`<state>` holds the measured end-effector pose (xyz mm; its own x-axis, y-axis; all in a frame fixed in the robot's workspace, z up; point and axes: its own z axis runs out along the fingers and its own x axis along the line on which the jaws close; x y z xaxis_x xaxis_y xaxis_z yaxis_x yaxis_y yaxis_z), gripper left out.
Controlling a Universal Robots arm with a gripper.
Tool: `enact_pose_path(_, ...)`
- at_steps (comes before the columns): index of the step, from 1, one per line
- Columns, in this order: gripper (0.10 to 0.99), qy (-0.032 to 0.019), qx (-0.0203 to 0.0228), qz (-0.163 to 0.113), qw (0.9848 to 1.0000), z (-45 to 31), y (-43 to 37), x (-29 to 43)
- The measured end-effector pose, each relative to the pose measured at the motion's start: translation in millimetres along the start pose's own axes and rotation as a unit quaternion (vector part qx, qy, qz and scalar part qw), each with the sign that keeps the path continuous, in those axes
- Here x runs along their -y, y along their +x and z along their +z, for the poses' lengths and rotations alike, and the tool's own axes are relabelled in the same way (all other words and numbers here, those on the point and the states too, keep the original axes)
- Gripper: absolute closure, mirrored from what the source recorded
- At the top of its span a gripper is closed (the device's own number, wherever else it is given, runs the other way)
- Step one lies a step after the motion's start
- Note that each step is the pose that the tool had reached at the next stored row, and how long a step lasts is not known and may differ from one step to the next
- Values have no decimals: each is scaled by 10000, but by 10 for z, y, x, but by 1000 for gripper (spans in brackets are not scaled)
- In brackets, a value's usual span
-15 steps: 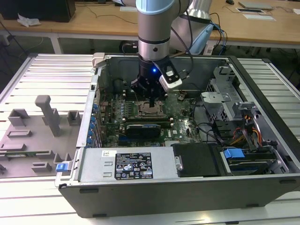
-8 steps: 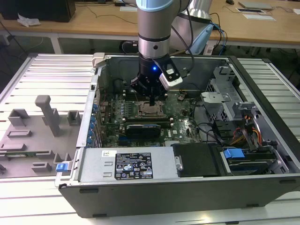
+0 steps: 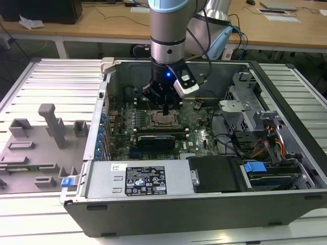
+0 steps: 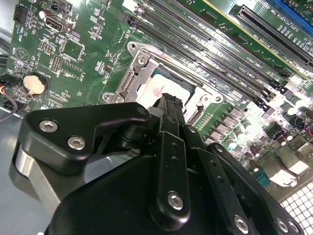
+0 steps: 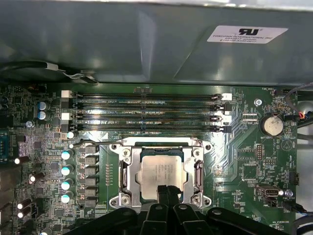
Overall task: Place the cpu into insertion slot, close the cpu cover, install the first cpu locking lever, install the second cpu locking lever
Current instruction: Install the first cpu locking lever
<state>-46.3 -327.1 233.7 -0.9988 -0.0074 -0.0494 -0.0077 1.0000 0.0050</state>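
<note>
The cpu [image 5: 157, 171], a pale silvery square, lies flat in the socket on the green motherboard [image 5: 244, 161]; it also shows as the cpu [image 4: 155, 87] just under my fingertips. The silvery cpu cover [image 5: 128, 171] frames it and looks to lie flat around it. A thin wire lever end [image 5: 90, 143] curls beside one socket corner. My gripper [image 5: 166, 191] hangs just above the cpu's edge with its two black fingers together and nothing between them. In the exterior view the gripper [image 3: 166, 109] points straight down over the socket [image 3: 164, 120] inside the open computer case.
Several memory slots [image 5: 146, 112] run along one side of the socket, with the case wall [image 5: 146, 44] beyond. A coin battery [image 5: 272, 125] sits nearby. A long black card [image 3: 156, 139], the power supply [image 3: 138, 178] and a drive cage [image 3: 245, 107] crowd the case. A grey fixture tray [image 3: 36, 148] lies at the exterior view's left.
</note>
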Motion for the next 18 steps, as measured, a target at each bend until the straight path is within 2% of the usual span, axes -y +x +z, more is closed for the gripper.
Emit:
enact_pose_path(10,980,3,0,0,10000,-3,0,-1)
enact_pose_path(18,980,0,1,0,10000,-70,-4,-1)
